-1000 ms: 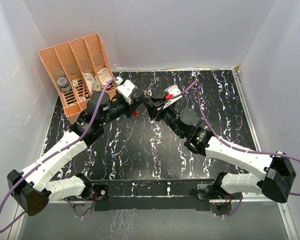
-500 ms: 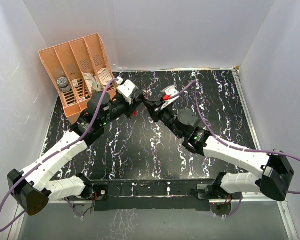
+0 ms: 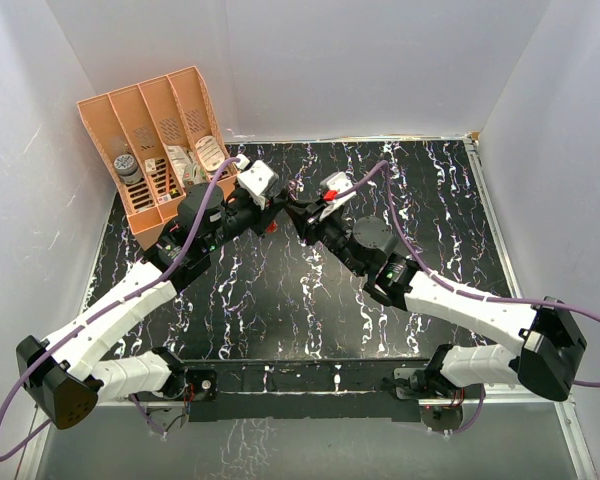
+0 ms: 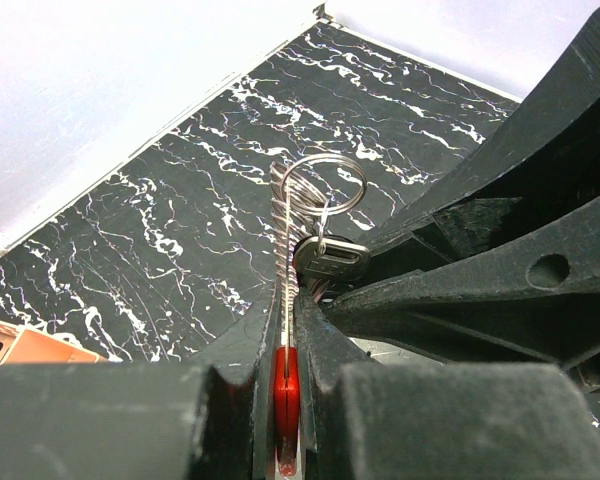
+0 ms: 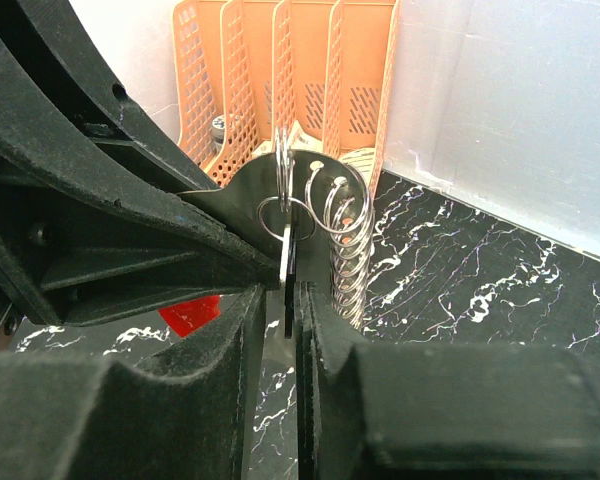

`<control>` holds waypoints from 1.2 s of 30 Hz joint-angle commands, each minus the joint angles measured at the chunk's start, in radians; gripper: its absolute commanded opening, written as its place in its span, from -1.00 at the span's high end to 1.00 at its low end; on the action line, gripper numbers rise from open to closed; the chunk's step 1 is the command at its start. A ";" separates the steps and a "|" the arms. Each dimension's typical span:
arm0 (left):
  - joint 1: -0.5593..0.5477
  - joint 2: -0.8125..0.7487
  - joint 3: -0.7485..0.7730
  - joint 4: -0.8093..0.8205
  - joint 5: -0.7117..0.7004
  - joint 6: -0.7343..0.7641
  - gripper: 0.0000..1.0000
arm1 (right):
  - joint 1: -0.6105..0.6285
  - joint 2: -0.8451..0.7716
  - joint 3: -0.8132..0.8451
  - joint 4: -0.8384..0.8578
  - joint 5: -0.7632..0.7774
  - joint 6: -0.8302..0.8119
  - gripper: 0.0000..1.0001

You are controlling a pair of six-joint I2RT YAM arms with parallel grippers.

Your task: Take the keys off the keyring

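The keyring hangs between the two grippers above the table. Its red tag (image 4: 285,390) is clamped edge-on in my left gripper (image 4: 285,335), which is shut on it. A coiled wire (image 4: 283,235) runs from the tag to the thin metal ring (image 4: 325,185). The small dark-and-silver key (image 4: 330,258) hangs from that ring. My right gripper (image 5: 288,300) has its jaws a narrow gap apart around the key (image 5: 288,262), which lies against the right finger. In the top view the left gripper (image 3: 278,212) and the right gripper (image 3: 298,212) meet tip to tip, the tag (image 3: 270,227) just below them.
A peach organiser (image 3: 145,110) with several slots stands at the back left, close behind the left wrist, and holds small items. It also fills the background of the right wrist view as the organiser (image 5: 300,60). White walls enclose the black marbled table (image 3: 430,200).
The right gripper has slid a little left and back to meet the left gripper, and its jaws have narrowed around the key. The left gripper keeps its hold on the tag.
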 commanded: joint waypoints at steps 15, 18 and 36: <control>-0.021 -0.022 0.020 0.044 0.006 -0.003 1.00 | 0.002 0.007 0.078 0.081 0.047 -0.039 1.00; -0.021 -0.018 0.022 0.035 -0.044 0.002 1.00 | 0.002 0.006 0.090 0.049 0.026 -0.042 1.00; -0.022 -0.105 -0.088 0.138 -0.286 -0.020 0.68 | 0.019 -0.025 0.498 -0.818 0.195 -0.071 1.00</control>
